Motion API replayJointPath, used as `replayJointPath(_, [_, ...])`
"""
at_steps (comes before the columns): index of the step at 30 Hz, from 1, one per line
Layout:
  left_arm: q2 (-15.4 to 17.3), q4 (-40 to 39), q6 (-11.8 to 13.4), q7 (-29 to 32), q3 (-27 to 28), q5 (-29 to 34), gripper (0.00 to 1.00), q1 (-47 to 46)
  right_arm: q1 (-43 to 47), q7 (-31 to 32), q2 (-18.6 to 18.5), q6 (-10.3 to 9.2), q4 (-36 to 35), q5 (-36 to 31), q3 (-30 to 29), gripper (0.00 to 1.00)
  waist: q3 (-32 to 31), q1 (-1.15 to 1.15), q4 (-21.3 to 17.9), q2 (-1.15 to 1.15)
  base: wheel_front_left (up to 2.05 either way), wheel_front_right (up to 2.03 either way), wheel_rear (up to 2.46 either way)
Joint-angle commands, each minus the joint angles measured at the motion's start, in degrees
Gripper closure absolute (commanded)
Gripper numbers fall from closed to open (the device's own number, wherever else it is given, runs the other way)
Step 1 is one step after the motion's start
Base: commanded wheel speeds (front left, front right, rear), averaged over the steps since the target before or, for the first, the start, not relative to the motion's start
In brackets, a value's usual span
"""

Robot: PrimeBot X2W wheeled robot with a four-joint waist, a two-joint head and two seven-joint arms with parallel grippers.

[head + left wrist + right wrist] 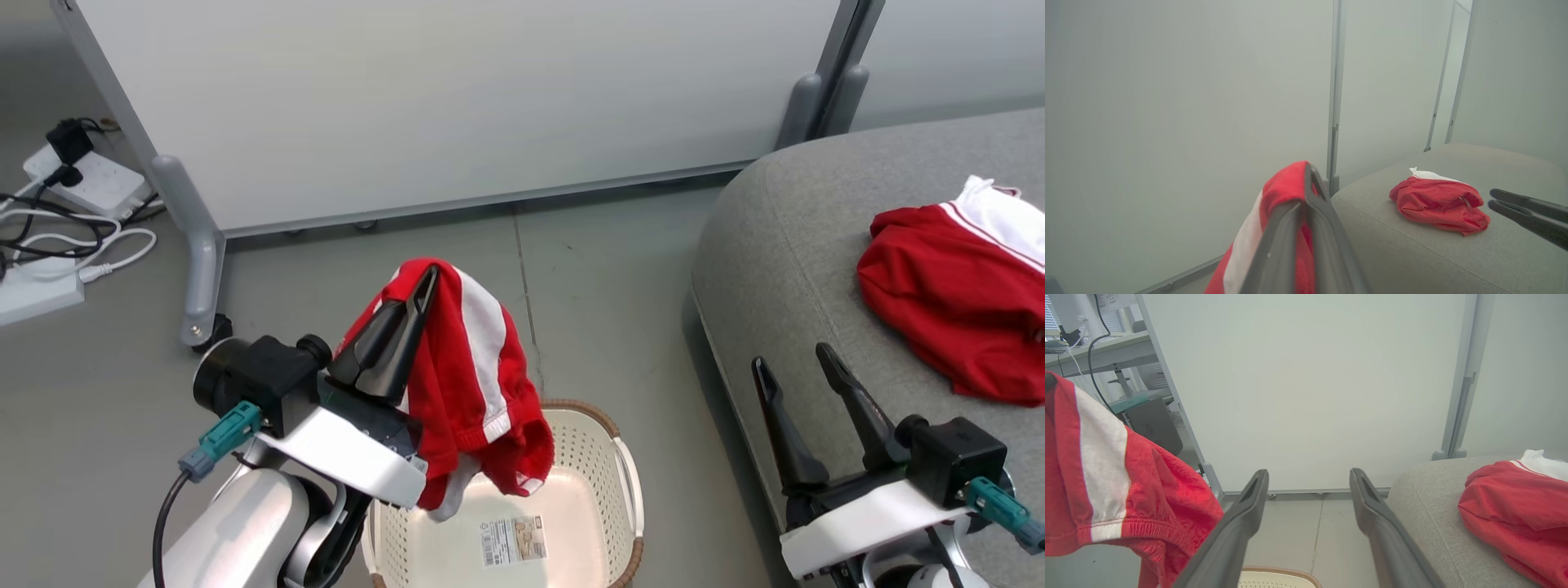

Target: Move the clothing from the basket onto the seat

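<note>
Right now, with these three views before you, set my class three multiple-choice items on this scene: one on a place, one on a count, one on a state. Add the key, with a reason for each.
1. Where does the loose red garment lie?
A. on the floor
B. over the white partition
C. on the grey seat

2. How many red garments show in the head view?
A. one
B. two
C. three

3. How do the left jaws stand?
A. shut on the striped red garment
B. open and empty
C. shut and empty

Key:
1 C, it rests on top of the cushion.
2 B, one hangs from the left arm and one lies on the seat.
3 A, the cloth drapes from between the closed fingers.
</note>
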Motion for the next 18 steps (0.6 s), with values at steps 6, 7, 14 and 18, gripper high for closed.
replayJointPath(6, [0.8,-1.6,1.1,0.5,-0.2,-0.9,1.0,2.7,2.3,0.8,-0.3,0.01,-0.6,0.7,0.0,0.0,-2.6,0.0,0.1,0.0,0.0,0.0,0.0])
replayJointPath(7, [0.9,-1.8,1.2,0.6,-0.3,-1.0,1.0,3.0,2.4,0.8,-0.3,0.01,-0.7,0.7,-0.1,0.0,-2.7,0.0,0.1,0.0,0.0,0.0,0.0])
replayJointPath(14, [1.3,-2.4,1.6,0.9,-0.4,-1.2,1.0,3.8,2.9,1.0,-0.3,0.01,-1.1,1.1,0.1,0.0,-3.1,0.0,0.7,0.0,0.0,0.0,0.0])
replayJointPath(18, [1.4,-2.2,1.6,1.1,-0.5,-1.4,1.0,3.9,3.0,1.0,-0.3,0.01,-1.1,1.2,0.2,0.0,-3.2,0.0,0.9,0.0,0.0,0.0,0.0])
